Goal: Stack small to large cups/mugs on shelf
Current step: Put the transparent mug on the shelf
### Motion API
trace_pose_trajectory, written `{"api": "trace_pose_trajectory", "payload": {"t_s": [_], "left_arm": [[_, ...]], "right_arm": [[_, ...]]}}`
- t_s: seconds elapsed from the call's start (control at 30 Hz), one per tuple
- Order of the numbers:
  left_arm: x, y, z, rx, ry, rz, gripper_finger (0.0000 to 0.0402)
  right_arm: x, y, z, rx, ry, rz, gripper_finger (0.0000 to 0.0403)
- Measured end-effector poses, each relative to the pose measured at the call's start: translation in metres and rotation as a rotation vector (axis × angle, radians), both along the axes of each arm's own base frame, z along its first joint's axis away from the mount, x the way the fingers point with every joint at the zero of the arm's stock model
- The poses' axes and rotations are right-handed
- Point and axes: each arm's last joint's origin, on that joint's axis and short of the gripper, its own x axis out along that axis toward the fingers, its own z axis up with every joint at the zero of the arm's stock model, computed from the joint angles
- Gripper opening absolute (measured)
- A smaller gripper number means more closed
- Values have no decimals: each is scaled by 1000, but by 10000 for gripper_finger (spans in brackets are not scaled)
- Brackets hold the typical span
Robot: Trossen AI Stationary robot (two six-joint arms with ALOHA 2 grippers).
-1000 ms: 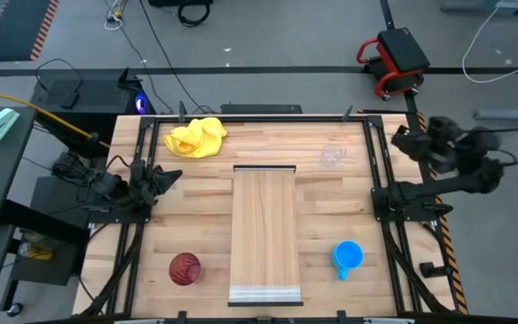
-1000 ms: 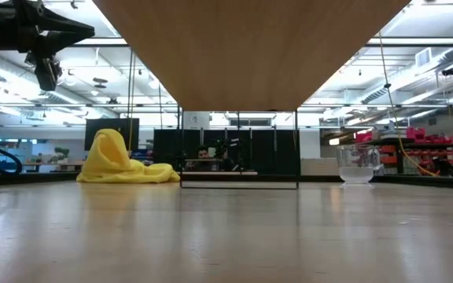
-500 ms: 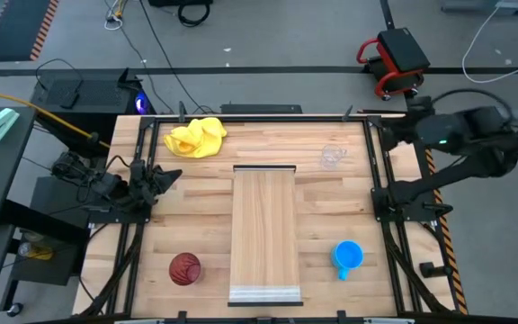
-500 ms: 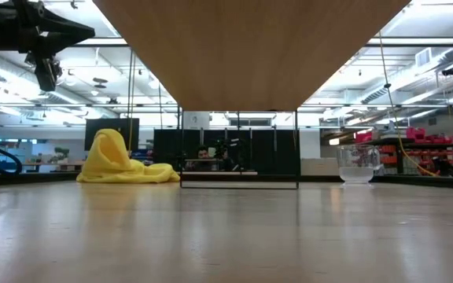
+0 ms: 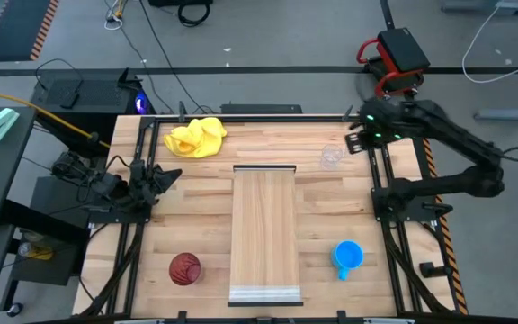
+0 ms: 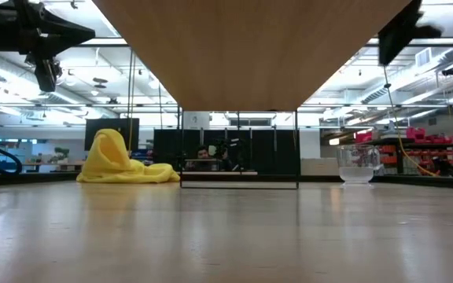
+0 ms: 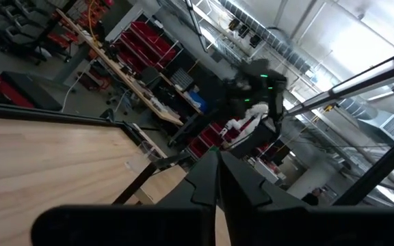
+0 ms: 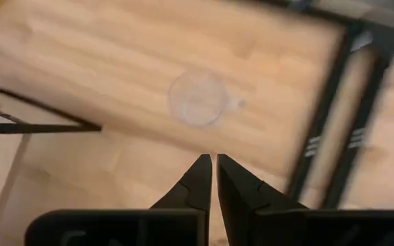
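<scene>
My right gripper [image 8: 214,179] hangs over the far right corner of the table [image 5: 205,202], fingers nearly pressed together with just a thin slit, holding nothing. The glass mug [image 5: 333,157] sits right below and ahead of it, upright, handle facing the right-side frame rail [image 5: 378,171]. My left gripper [image 7: 217,184] is parked at the left table edge, fingers pressed together, empty.

The step looks like reaching for the glass mug, smallest first. To do it well I'd need to spread the fingers before coming down, line up over the rim or handle, and drop straight down; clear glass is slick, so a centred pinch on the wall seems safest.

The shelf [image 5: 264,234] lies down the table middle, dark rim at the far end, pale lip near, nothing on it. The blue mug [image 5: 347,256] is near right of the shelf and the red cup [image 5: 184,268] near left, both well apart from the glass mug. The yellow cloth [image 5: 196,137] is at the far left.

Room: open wood lies between mug and shelf. The tight side is the rail just beside the mug, so I'd approach from above or from the shelf side.
</scene>
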Motion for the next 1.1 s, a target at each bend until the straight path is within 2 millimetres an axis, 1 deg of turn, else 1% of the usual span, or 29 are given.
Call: {"api": "trace_pose_trajectory", "payload": {"t_s": [0.1, 0.23, 0.4, 0.57, 0.7, 0.93, 1.1], "left_arm": [[0, 0, 0, 3, 5, 0, 18], [0, 0, -1, 8, 15, 0, 18], [1, 0, -2, 14, 26, 0, 24], [1, -1, -4, 22, 41, 0, 20], [1, -1, -4, 25, 47, -1, 16], [1, -1, -5, 28, 52, -1, 24], [2, -1, -7, 40, 74, -1, 19]], "right_arm": [[13, -20, -26, 66, -4, 0, 32], [27, -39, -57, 111, 52, 4, 32], [37, -55, -82, 156, 107, -20, 32], [52, -69, -94, 138, 86, -24, 35], [59, -78, -99, 96, 73, -22, 48], [57, -86, -107, 112, 127, -54, 83], [55, -84, -109, 140, 154, -67, 101]]}}
